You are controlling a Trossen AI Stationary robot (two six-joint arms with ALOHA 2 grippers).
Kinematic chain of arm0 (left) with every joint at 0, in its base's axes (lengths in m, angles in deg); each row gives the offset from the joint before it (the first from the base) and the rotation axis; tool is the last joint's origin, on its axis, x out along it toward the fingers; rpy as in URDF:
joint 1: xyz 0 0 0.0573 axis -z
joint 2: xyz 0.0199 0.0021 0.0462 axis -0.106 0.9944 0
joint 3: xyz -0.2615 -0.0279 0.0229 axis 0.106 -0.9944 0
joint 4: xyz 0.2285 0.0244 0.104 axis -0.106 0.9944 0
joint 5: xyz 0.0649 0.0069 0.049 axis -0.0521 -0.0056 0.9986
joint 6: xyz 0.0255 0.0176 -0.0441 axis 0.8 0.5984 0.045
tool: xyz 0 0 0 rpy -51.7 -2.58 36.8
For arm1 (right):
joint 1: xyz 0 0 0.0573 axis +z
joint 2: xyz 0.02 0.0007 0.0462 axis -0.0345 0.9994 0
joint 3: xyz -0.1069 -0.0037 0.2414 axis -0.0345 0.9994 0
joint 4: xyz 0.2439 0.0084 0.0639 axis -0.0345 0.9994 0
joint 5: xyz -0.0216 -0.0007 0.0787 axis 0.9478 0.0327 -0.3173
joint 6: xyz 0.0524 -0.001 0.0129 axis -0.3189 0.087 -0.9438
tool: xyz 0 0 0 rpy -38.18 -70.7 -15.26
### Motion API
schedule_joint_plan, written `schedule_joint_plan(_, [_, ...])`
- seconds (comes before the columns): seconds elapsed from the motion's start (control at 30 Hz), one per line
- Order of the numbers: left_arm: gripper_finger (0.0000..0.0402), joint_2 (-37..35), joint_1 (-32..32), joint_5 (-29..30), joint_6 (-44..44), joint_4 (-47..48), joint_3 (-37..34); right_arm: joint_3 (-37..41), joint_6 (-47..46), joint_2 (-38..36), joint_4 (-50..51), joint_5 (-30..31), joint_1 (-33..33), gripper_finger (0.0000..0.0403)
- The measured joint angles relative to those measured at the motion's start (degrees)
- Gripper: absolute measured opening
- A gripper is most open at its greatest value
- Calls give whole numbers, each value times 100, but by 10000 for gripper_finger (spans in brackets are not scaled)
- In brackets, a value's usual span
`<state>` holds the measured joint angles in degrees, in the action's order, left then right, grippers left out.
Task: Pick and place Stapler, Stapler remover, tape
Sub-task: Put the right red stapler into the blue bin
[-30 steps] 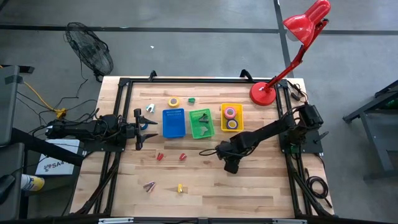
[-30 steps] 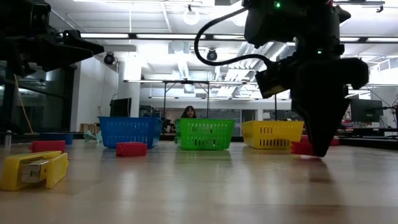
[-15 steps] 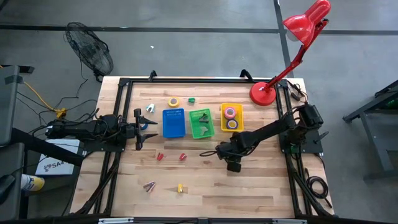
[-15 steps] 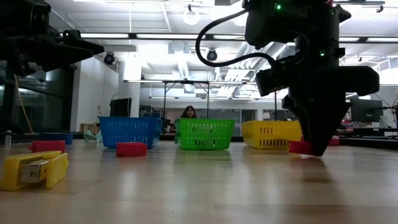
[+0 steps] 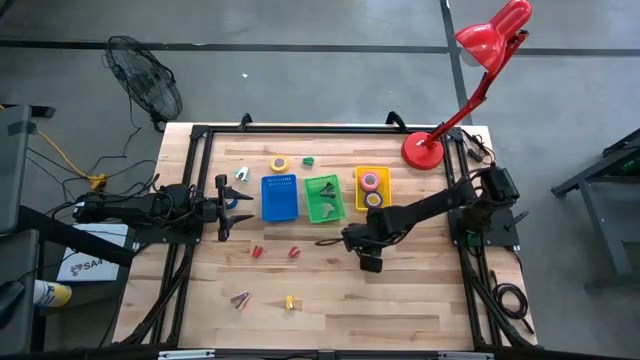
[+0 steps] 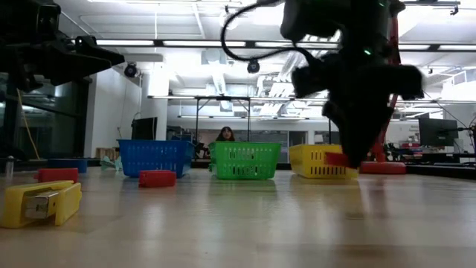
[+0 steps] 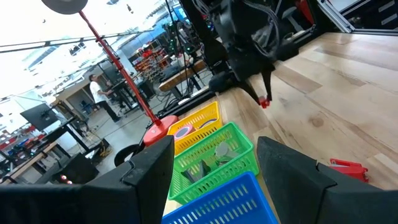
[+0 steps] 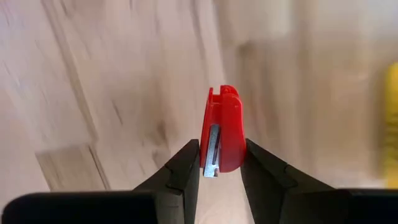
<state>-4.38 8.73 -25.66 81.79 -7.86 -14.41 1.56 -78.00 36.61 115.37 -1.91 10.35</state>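
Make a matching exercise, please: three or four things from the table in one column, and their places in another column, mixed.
Things:
1. red stapler
2. yellow tape roll
3. pink tape roll
4. left claw

Places:
A. in the yellow basket
B. on the bare table behind the blue basket
C. held in the right claw
D. empty, left of the blue basket

Pairs: 1-C, 2-B, 3-A, 4-D

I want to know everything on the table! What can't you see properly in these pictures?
- Items in the green bin: high view, too small to name.
- Blue bin contents: low view, walls hide them.
- Right gripper: low view, blurred.
- Small pieces near the table's front edge: high view, too small.
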Motion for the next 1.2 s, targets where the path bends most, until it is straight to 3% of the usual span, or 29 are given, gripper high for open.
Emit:
schedule_joint_plan(0.43, [227,0,-1,4,-1,-4,-1,-1371,216,-9,567,390,-261,96])
schedule_joint_plan(0.67, [227,0,-1,43,-265,-306,-1,-1744,580,-11,545,578,-296,96])
schedule_joint_plan(0.83, [227,0,1,421,-1114,-385,0,-1745,623,-11,525,424,-378,96])
schedule_joint_plan(0.97, [227,91,-1,369,-1244,-460,87,-1745,614,-11,419,234,-454,96])
schedule_joint_plan(1.2, [227,1056,-1,334,-1201,-458,684,-1745,565,-11,-122,-410,-708,96])
